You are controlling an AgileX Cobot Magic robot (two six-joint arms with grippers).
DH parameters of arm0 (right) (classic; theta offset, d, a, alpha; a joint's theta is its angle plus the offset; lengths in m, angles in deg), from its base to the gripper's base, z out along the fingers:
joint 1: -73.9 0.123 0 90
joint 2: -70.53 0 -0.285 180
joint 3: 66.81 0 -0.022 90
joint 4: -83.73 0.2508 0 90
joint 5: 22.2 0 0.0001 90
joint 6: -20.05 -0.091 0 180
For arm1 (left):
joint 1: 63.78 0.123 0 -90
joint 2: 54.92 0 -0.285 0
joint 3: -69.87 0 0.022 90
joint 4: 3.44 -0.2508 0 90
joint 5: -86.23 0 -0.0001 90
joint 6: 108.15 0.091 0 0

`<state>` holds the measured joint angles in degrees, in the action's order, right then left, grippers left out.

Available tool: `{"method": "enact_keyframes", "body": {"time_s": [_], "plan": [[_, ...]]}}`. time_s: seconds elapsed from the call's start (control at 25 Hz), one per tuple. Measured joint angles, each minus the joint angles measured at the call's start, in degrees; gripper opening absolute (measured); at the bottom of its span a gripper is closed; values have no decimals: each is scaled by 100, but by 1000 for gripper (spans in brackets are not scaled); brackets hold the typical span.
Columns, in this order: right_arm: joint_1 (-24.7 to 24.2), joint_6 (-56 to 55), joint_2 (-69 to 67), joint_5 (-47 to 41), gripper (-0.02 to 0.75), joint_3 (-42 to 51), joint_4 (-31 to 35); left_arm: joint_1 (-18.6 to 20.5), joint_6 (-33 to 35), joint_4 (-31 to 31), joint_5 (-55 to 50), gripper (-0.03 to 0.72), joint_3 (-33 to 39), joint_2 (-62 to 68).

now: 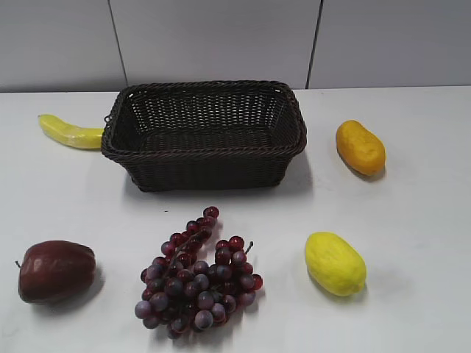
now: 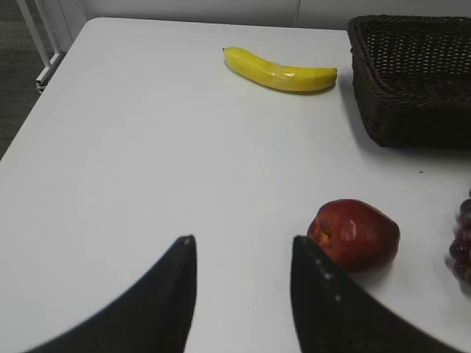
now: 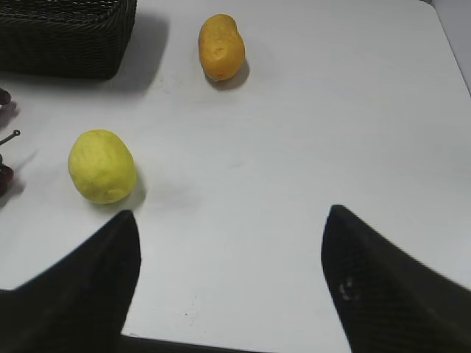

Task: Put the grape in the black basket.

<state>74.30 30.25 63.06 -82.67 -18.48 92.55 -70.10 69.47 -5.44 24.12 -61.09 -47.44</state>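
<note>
The left gripper [image 2: 239, 254] hangs above the bench [image 2: 147, 147] with its jaws parted and nothing between them. Just beside its right finger lies the apple [image 2: 355, 233], not touching it. Farther off, a banana [image 2: 280, 70] lies near the basket [image 2: 412, 73], and a few grapes [image 2: 462, 246] show at the right edge of this view.

The right gripper [image 3: 228, 235] is spread wide, also holding nothing. A lemon [image 3: 101, 166] sits near its left finger, and an orange-coloured fruit [image 3: 221, 47] lies beyond, close to the basket's corner.

In the exterior view neither gripper appears. The grape [image 1: 197, 278] lies on the bench in front of the basket [image 1: 206, 136], apart from it, between the apple [image 1: 56, 271] and the lemon [image 1: 335, 263]. The basket holds nothing. The banana [image 1: 70, 132] touches or nearly touches its left side; I cannot tell which.
</note>
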Motion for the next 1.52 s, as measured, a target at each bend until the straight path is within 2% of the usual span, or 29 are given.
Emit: {"method": "enact_keyframes", "body": {"time_s": [1.16,1.32,1.52], "plan": [[0,-14,0,73,585,-13,24,0,0,2,0,364,0,0],[0,-21,0,607,585,-106,94,0,0,2,0,364,0,0],[0,-21,-55,1451,585,-112,618,0,0,2,0,364,0,0]]}}
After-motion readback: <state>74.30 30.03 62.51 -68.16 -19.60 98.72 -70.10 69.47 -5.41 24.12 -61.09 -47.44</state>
